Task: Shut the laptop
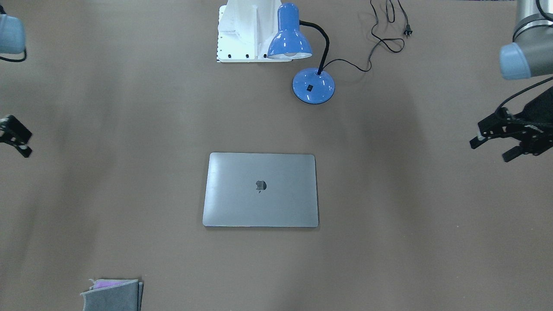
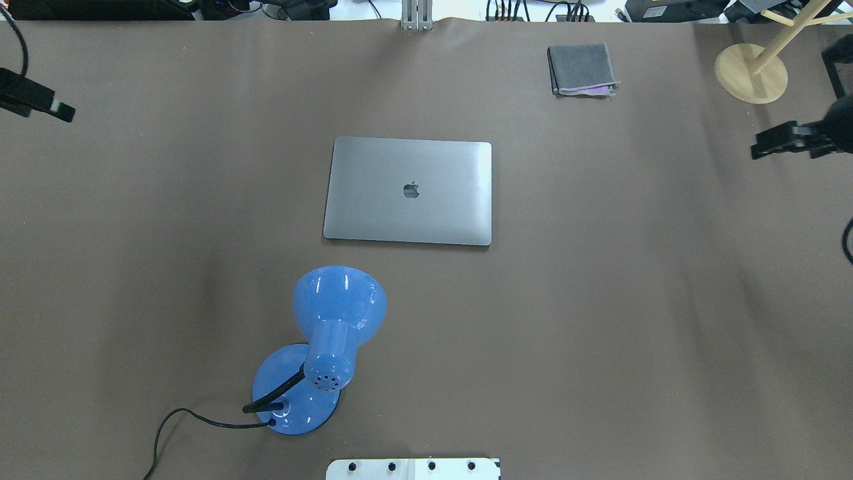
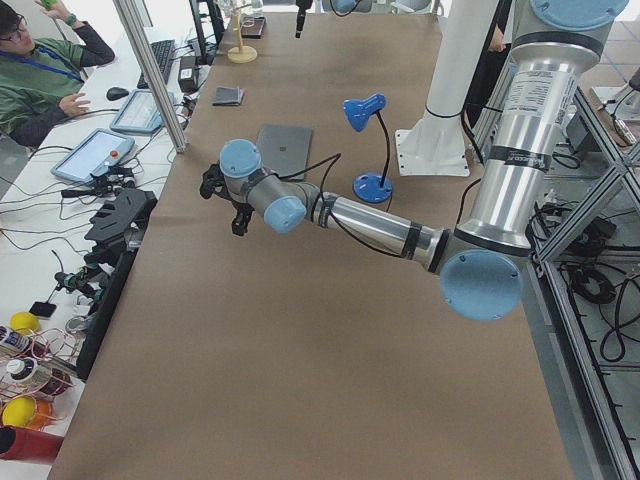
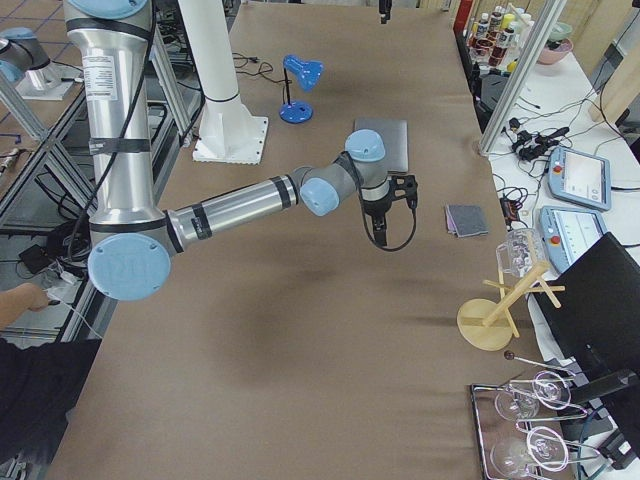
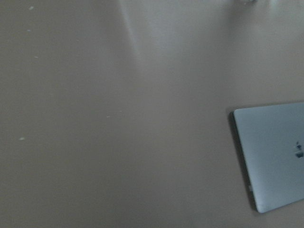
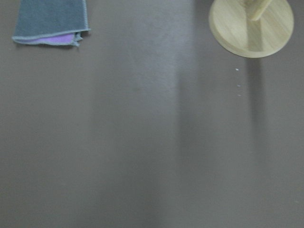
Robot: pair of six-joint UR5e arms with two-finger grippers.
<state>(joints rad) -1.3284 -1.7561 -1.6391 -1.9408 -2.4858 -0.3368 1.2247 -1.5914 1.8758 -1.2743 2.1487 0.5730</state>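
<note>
The space-grey laptop [image 1: 260, 189] lies flat in the middle of the brown table [image 1: 410, 242] with its lid down and the dark apple logo facing up. It also shows in the overhead view [image 2: 408, 191] and at the right edge of the left wrist view [image 5: 273, 154]. My left gripper [image 1: 491, 151] is open and empty, hovering far to the laptop's side near the table edge. My right gripper [image 1: 27, 143] hovers at the opposite side, far from the laptop; its fingers look apart and hold nothing.
A blue desk lamp [image 2: 326, 347] with a black cord stands between the laptop and the white robot base [image 2: 413, 469]. A folded grey cloth [image 2: 581, 69] lies beyond the laptop. A wooden stand [image 2: 751, 72] is at the far right corner.
</note>
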